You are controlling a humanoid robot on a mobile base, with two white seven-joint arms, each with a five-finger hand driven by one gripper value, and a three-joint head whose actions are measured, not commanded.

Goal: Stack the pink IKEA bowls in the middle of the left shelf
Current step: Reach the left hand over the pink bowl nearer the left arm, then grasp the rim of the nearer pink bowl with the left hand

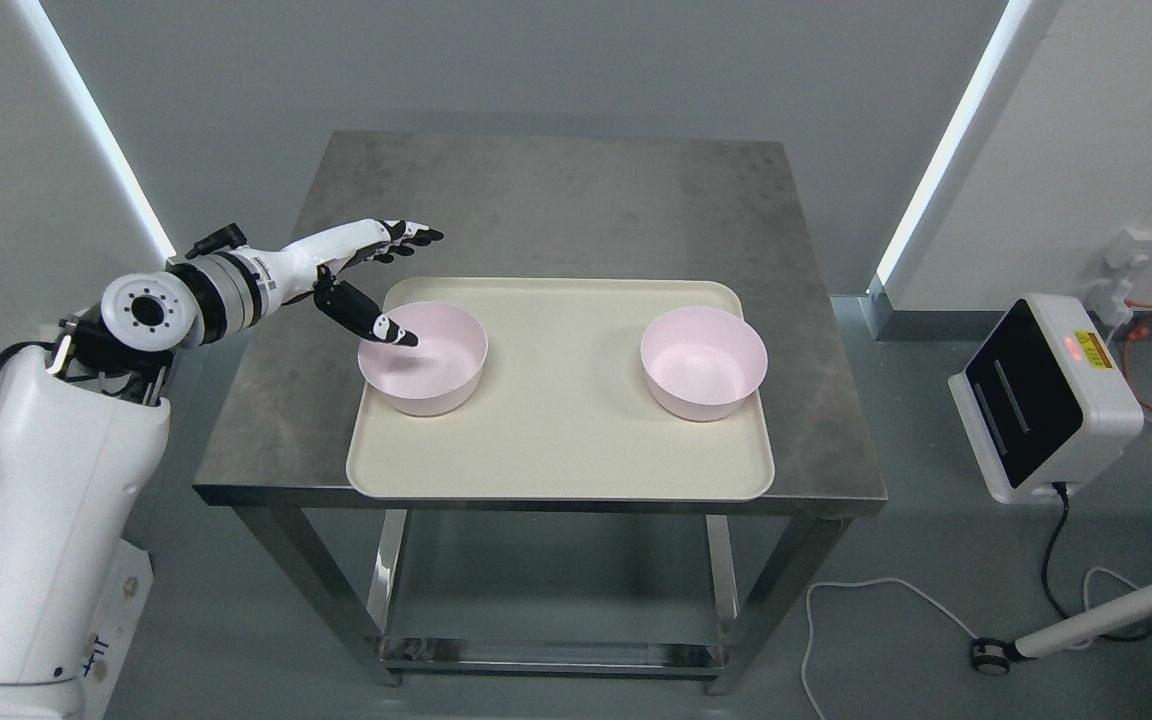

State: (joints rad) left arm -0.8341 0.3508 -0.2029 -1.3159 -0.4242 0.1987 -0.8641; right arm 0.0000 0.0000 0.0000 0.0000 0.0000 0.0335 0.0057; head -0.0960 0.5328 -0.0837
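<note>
step: reach-in to grasp, first bowl; nothing lifted, nothing stacked yet
left hand [376,280]: comes in from picture left, fingers spread, holds nothing; four fingers stretched out flat above and behind the near bowl, thumb [376,322] dropped down over the bowl's left rim, tip looks inside or at the rim, contact not clear
right hand: not in view
left bowl [423,357]: pink, upright, empty, on left part of the tray, just under the hand
right bowl [704,362]: pink, upright, empty, on right part of the tray, well apart from the left one, untouched
tray [561,450]: cream, flat on the steel table [556,200], both bowls sit on it
shelf: task says left shelf middle, but no such shelf recognisable here; only the table and its lower rail visible
other: white box device [1041,400] with a red light on the floor at right, cables near it, not involved
progress guess: early, bowls still separate
next move needs: close thumb against fingers across the left bowl's rim wall for a pinch, fingers must come down outside the rim first; then lift straight up so the tray does not drag
risk guess: thin smooth rim, bowl may tip or slide on the tray if pinch lands off-centre
</note>
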